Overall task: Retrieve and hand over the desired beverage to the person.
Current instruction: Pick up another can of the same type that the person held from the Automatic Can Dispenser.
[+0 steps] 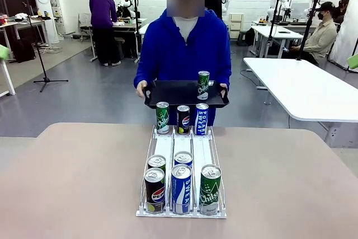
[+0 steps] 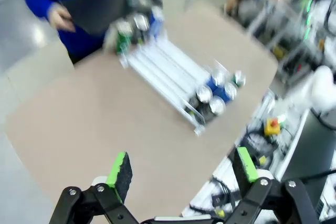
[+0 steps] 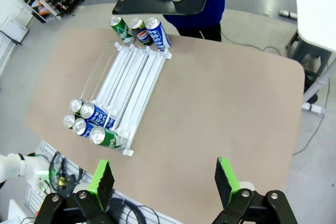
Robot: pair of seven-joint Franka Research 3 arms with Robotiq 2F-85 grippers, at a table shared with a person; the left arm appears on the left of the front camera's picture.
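Over the table (image 1: pixel 67 183), left gripper (image 2: pixel 182 166) and right gripper (image 3: pixel 164 176) hung wide open, empty. Near-row cans (image 1: pixel 181 188) sat touching; a grab could've toppled neighbours.

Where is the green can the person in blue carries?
In the front view, the green can stands upright on the right side of the black tray the person holds, just past the rack.

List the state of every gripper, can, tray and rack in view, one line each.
Left gripper, open, empty.
Right gripper, open, empty.
Tray, held level in both hands by the person.
Green can on tray, upright.
Three far cans, upright at the rack's far end.
Five near cans, upright at the rack's near end.
Rack, flat on the table, middle stretch bare.
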